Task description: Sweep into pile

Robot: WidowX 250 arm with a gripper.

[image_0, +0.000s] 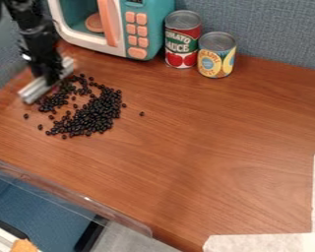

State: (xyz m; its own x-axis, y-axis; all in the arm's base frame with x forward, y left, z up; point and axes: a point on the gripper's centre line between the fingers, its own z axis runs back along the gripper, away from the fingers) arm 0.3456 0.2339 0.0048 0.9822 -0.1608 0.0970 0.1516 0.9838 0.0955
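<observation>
At the upper left of the table, my black gripper (pixel 53 74) hangs low, pointing down, and is at a light grey, bar-shaped sweeping tool (pixel 38 89). How its fingers stand on the tool cannot be made out. The tool lies slantwise along the upper-left side of the dark beans (pixel 98 115), close against them. Most beans form a dense patch, with a looser, gappy part nearer the tool. A single bean (pixel 141 113) sits apart to the right, and a few more lie scattered at the left.
A teal and white toy microwave (pixel 149 29) with its door shut stands behind the beans. Right of it are a tomato sauce can (pixel 182 42) and a yellow-labelled can (pixel 216 56). A clear plastic edge (pixel 75 196) runs along the front left. White tape (pixel 265 242) marks the right and front-right edges.
</observation>
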